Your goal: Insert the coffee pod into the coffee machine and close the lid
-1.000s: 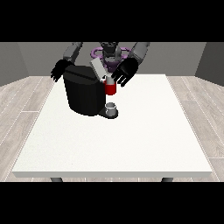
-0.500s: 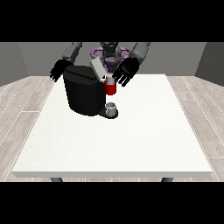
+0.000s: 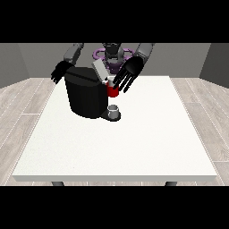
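A black coffee machine [image 3: 86, 95] stands on the white table [image 3: 134, 143] at the back left. Its grey lid [image 3: 99, 70] is raised and tilted. The red pod holder [image 3: 112, 91] juts out at the machine's right side, with a pale pod top showing in it. The hand at the view's right [image 3: 129, 73] hangs with straight fingers spread, right beside the lid and above the red part. The hand at the view's left [image 3: 59, 71] is open behind the machine's left top corner, holding nothing.
A small grey cup [image 3: 113, 111] sits on the machine's drip base. The robot's torso [image 3: 112, 56] is behind the machine. The table's front and right portions stretch away from the machine.
The hand at the view's right has straightened its fingers. The machine, lid and other hand look unchanged.
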